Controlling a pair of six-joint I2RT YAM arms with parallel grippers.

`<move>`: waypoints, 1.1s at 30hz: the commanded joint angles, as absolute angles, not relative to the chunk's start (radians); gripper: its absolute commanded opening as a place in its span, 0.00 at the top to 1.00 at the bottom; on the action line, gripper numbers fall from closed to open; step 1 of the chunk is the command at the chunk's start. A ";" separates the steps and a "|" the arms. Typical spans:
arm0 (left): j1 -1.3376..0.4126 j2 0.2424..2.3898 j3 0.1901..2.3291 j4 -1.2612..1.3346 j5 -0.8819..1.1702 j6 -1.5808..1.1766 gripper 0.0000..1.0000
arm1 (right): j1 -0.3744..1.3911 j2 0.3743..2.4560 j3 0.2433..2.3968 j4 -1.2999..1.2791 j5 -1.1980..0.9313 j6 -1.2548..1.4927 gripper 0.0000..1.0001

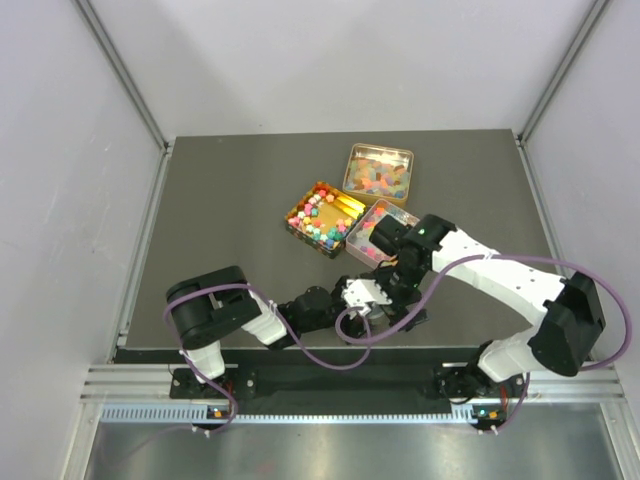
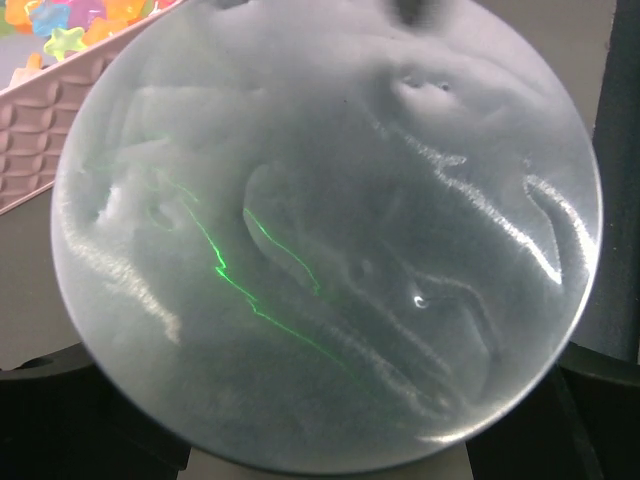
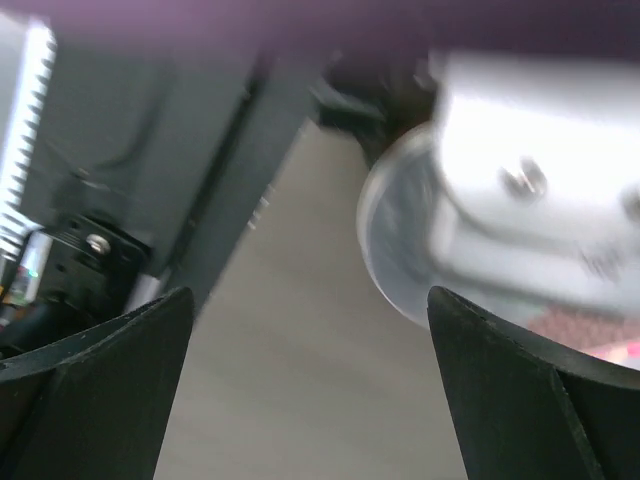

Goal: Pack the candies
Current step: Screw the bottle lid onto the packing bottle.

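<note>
The candies (image 1: pixel 325 218) are seen loose in three open tins grouped on the table (image 1: pixel 230 220), at about 11 to 12 o'clock from the grippers. A rectangular gold tin (image 1: pixel 302 199) is set to the left, a square gold tin (image 1: pixel 380 147) beyond it, and a pink embossed tin (image 2: pixel 30 130) nearest the arms, partly covered by the right arm in the top view. No candy is carried by either arm.

The left gripper (image 1: pixel 358 297) is reached out low over the near part of the table. Its wrist view is filled by a round translucent disc (image 2: pixel 330 240), probably a clear lid. The disc appears to be raised on edge off the table, so it is judged to be clamped across its rim between widely spread jaws, though the contact points are hidden.

The right gripper (image 3: pixel 308 300) is held with jaws wide apart and empty, with the disc at its 1 o'clock. This pose is judged to be chosen so that the disc can be taken over or steadied before it is set on a tin.
</note>
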State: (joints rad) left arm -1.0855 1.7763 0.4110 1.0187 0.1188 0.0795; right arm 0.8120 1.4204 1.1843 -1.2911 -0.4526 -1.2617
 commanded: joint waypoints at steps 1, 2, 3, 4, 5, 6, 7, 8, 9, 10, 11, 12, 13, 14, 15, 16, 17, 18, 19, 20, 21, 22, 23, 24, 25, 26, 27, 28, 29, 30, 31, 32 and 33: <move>-1.074 1.787 0.403 0.963 0.075 0.095 0.64 | 0.865 1.385 1.210 -1.342 -0.552 -1.187 0.01; -1.072 1.786 0.403 0.962 0.075 0.097 0.64 | 0.868 1.387 1.212 -1.348 -0.551 -1.187 0.00; -1.074 1.784 0.405 0.951 0.077 0.094 0.64 | 0.870 1.387 1.213 -1.356 -0.548 -1.187 0.00; -1.074 1.783 0.405 0.947 0.080 0.092 0.64 | 0.871 1.384 1.215 -1.367 -0.539 -1.190 0.00; -1.074 1.781 0.405 0.945 0.086 0.087 0.64 | 0.867 1.382 1.215 -1.374 -0.503 -1.192 0.00; -1.072 1.781 0.405 0.945 0.093 0.086 0.64 | 0.858 1.370 1.213 -1.374 -0.483 -1.199 0.01; -1.074 1.781 0.406 0.945 0.097 0.084 0.64 | 0.848 1.367 1.218 -1.373 -0.456 -1.207 0.00; -1.072 1.786 0.407 0.945 0.097 0.080 0.64 | 0.819 1.365 1.236 -1.365 -0.446 -1.216 0.00; -1.074 1.787 0.408 0.945 0.095 0.080 0.65 | 0.804 1.374 1.252 -1.359 -0.439 -1.218 0.00; -1.074 1.787 0.408 0.943 0.098 0.081 0.65 | 0.776 1.385 1.267 -1.358 -0.430 -1.221 0.00; -1.072 1.787 0.408 0.943 0.097 0.081 0.65 | 0.766 1.396 1.297 -1.356 -0.426 -1.233 0.00; -1.074 1.790 0.410 0.942 0.098 0.081 0.65 | 0.755 1.414 1.308 -1.351 -0.425 -1.238 0.00; -1.074 1.793 0.411 0.937 0.100 0.081 0.65 | 0.738 1.423 1.316 -1.345 -0.423 -1.244 0.00; -1.074 1.795 0.413 0.936 0.100 0.083 0.65 | 0.733 1.428 1.316 -1.323 -0.420 -1.255 0.00; -1.074 1.793 0.414 0.934 0.100 0.081 0.65 | 0.733 1.440 1.312 -1.310 -0.416 -1.264 0.00; -1.074 1.795 0.416 0.933 0.094 0.083 0.65 | 0.729 1.448 1.307 -1.299 -0.411 -1.273 0.00; -1.074 1.795 0.416 0.930 0.091 0.086 0.64 | 0.729 1.456 1.299 -1.287 -0.411 -1.287 0.00; -1.074 1.793 0.414 0.930 0.089 0.086 0.64 | 0.729 1.475 1.296 -1.260 -0.414 -1.293 0.00; -1.074 1.792 0.414 0.930 0.086 0.089 0.64 | 0.730 1.488 1.293 -1.247 -0.420 -1.295 0.00; -1.074 1.790 0.414 0.925 0.084 0.089 0.64 | 0.729 1.500 1.293 -1.235 -0.423 -1.301 0.00; -1.074 1.790 0.416 0.925 0.084 0.092 0.65 | 0.729 1.529 1.296 -1.226 -0.428 -1.305 0.00; -1.074 1.790 0.416 0.923 0.084 0.091 0.64 | 0.729 1.543 1.302 -1.220 -0.434 -1.308 0.00; -1.074 1.790 0.416 0.923 0.084 0.094 0.65 | 0.729 1.557 1.314 -1.215 -0.437 -1.312 0.00; -1.072 1.792 0.416 0.923 0.083 0.092 0.65 | 0.729 1.581 1.321 -1.212 -0.439 -1.313 0.00; -1.074 1.792 0.416 0.923 0.083 0.092 0.64 | 0.727 1.592 1.328 -1.209 -0.440 -1.315 0.00; -1.072 1.792 0.416 0.922 0.081 0.094 0.64 | 0.726 1.600 1.339 -1.204 -0.440 -1.322 0.00; -1.072 1.792 0.417 0.922 0.080 0.094 0.64 | 0.727 1.612 1.344 -1.204 -0.439 -1.325 0.00; -1.074 1.790 0.417 0.922 0.080 0.094 0.65 | 0.724 1.618 1.348 -1.201 -0.437 -1.328 0.00; -1.074 1.792 0.417 0.922 0.080 0.094 0.65 | 0.723 1.621 1.353 -1.201 -0.439 -1.335 0.00; -1.074 1.792 0.417 0.922 0.083 0.094 0.65 | 0.721 1.629 1.356 -1.201 -0.440 -1.336 0.00; -1.074 1.793 0.417 0.922 0.084 0.094 0.64 | 0.721 1.631 1.358 -1.203 -0.448 -1.339 0.00; -1.074 1.793 0.419 0.922 0.084 0.094 0.64 | 0.721 1.634 1.364 -1.212 -0.454 -1.345 0.00; -1.072 1.795 0.419 0.920 0.084 0.094 0.65 | 0.721 1.635 1.368 -1.216 -0.463 -1.347 0.00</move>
State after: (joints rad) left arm -1.0805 1.7763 0.4156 1.0096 0.1143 0.0681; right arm 0.7280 1.6264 1.3167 -1.2133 -0.4202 -1.3125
